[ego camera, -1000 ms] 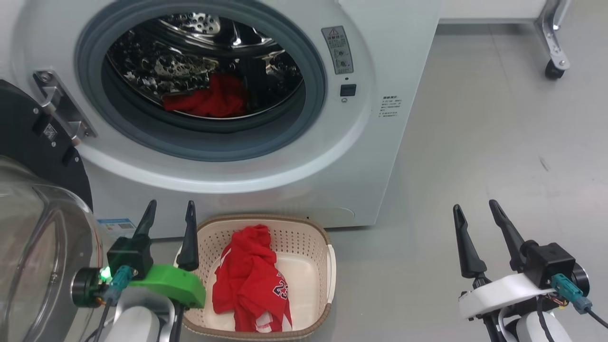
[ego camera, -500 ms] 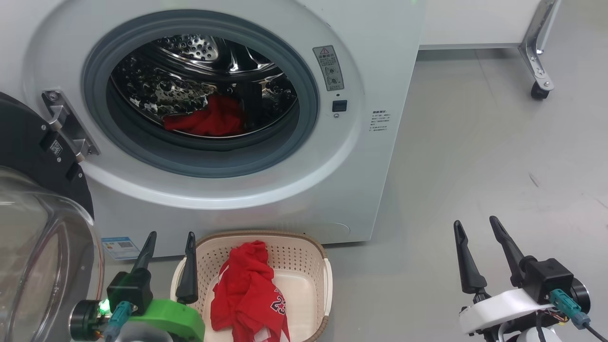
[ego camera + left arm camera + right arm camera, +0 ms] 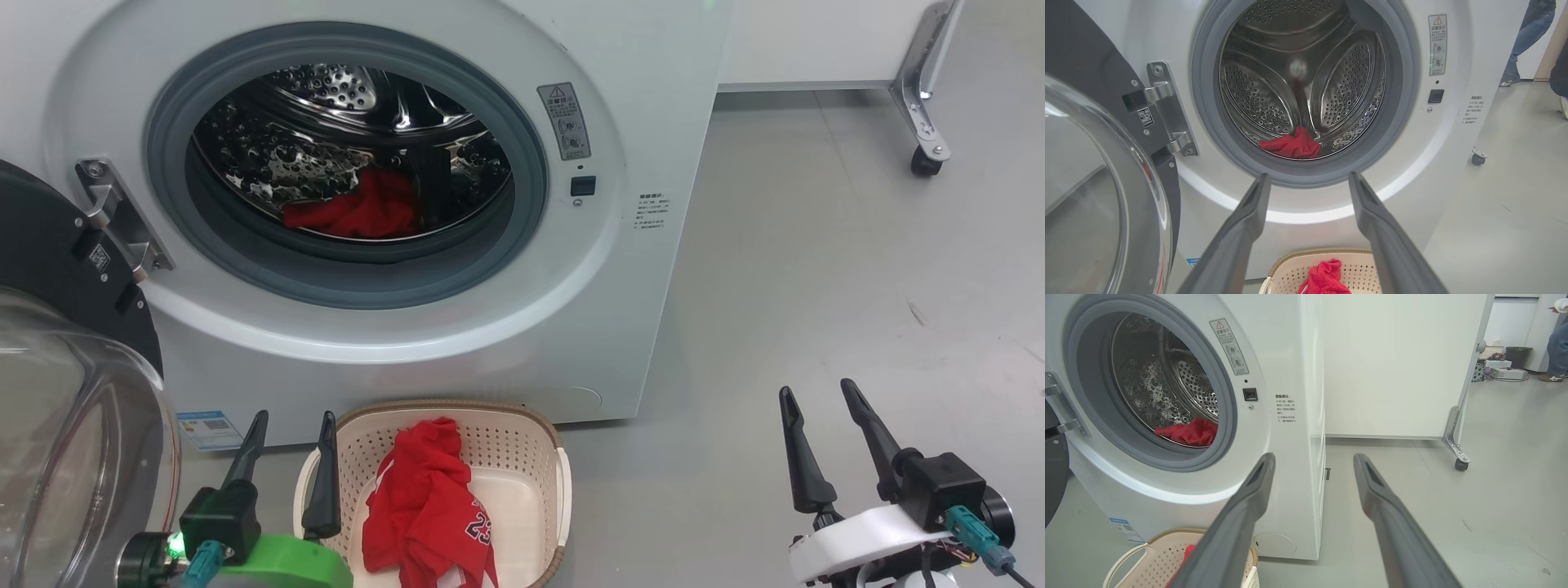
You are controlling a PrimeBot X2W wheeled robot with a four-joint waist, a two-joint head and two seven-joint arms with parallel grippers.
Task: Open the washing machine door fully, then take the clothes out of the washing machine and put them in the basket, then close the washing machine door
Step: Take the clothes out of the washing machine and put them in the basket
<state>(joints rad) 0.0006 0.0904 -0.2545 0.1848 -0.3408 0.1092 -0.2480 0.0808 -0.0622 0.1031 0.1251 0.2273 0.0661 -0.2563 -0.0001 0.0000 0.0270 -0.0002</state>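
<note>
Left gripper (image 3: 294, 418) and right gripper (image 3: 816, 390): both spread wide, holding nothing.
At far left the washing machine door (image 3: 49, 261) stands swung open; some clothes (image 3: 424, 498) lie in the basket (image 3: 522, 445) beside the left gripper, with a red piece (image 3: 1292, 145) low in the washing machine (image 3: 653, 65) drum. Right wrist view adds a wheeled white panel (image 3: 1396, 367) and a person's legs (image 3: 1557, 347).

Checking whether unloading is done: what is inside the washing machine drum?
A crumpled red garment lies at the bottom of the perforated steel drum. Anything beneath that heap or low behind the grey seal is hidden.
</note>
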